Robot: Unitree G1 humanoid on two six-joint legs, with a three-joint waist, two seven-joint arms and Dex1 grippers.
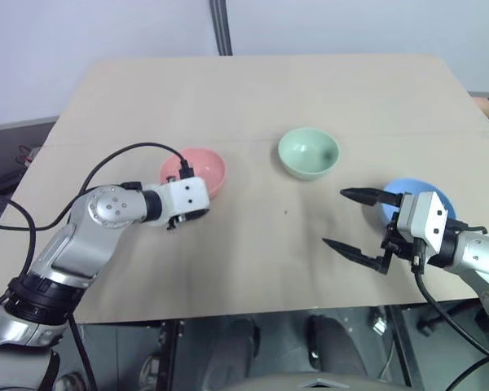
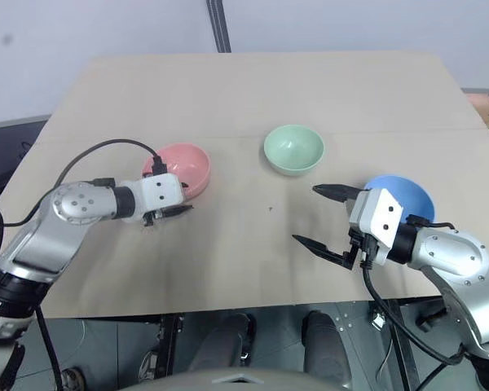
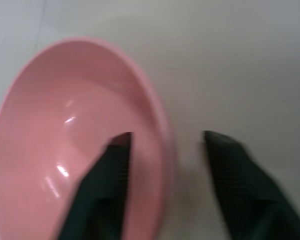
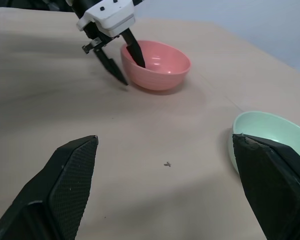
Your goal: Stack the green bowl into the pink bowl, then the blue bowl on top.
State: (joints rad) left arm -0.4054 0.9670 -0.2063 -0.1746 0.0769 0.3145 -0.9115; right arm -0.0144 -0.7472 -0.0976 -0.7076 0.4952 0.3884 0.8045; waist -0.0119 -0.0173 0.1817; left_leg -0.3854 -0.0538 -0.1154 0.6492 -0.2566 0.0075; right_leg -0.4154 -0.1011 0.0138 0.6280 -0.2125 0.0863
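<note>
While straddling the near rim of the pink bowl [image 1: 197,169], left gripper [image 4: 121,63] with one black finger [image 3: 107,185] inside the bowl and the other [image 3: 235,180] outside against the table [image 1: 253,98], a clear gap showing between each finger and the wall; jaws narrowed around the rim but not seen pressing it, so a grip cannot be confirmed. Pink bowl upright on the table, empty apart from that finger.

To the right of the pink bowl and a little farther back, well apart from it: green bowl [image 1: 308,152], upright, empty, untouched.

Farther right of the pink bowl and nearer the front edge: blue bowl [image 1: 428,195], upright, partly hidden behind the right wrist.

Right gripper [image 1: 360,224] between the blue bowl and the pink bowl, just beside the blue one, pointing roughly level toward the pink bowl; fingers spread wide apart, holding nothing, above bare table. Seen along those fingers: pink bowl with the left gripper on its rim, and the green bowl's edge beside one fingertip.

Small dark speck [image 4: 167,164] on the table between the pink bowl and the right gripper.
</note>
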